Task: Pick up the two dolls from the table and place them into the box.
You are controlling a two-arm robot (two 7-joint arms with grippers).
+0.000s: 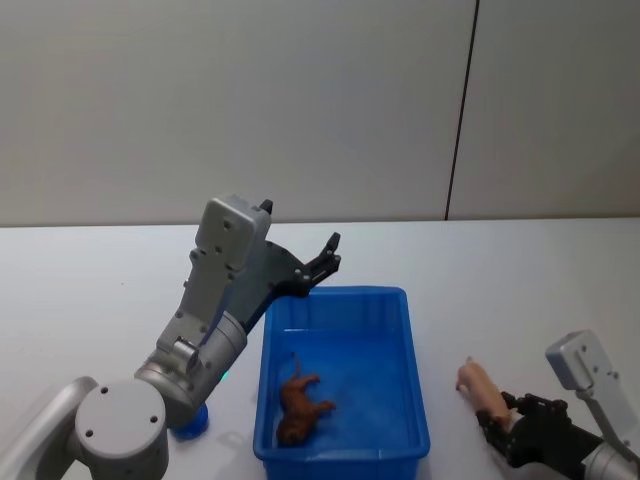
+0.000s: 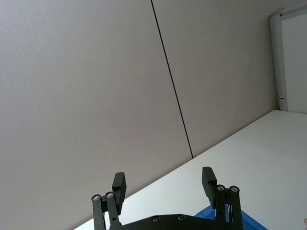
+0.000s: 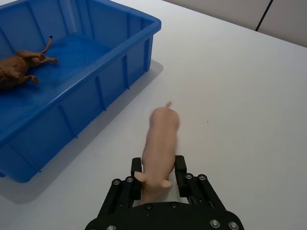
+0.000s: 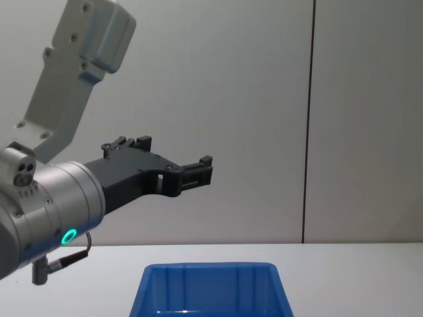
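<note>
A reddish-brown doll (image 1: 300, 405) lies on the floor of the blue box (image 1: 340, 294), toward its near left corner; the right wrist view shows this doll (image 3: 19, 69) inside the box (image 3: 125, 39) too. A pale pink doll (image 1: 478, 384) shows against the table (image 1: 520, 290) to the right of the box. My right gripper (image 1: 492, 410) is closing on the pink doll (image 3: 162, 134) at its near end (image 3: 158, 166). I cannot tell whether it is lifted. My left gripper (image 1: 326, 258) hangs open and empty above the box's far left corner, its fingers (image 2: 119, 182) spread (image 4: 198, 173).
A small blue thing (image 1: 190, 420) sits on the table left of the box, mostly hidden under my left arm. A plain wall with a dark vertical seam (image 1: 460, 110) stands behind the table. Bare tabletop stretches to the right and far side of the box (image 4: 211, 269).
</note>
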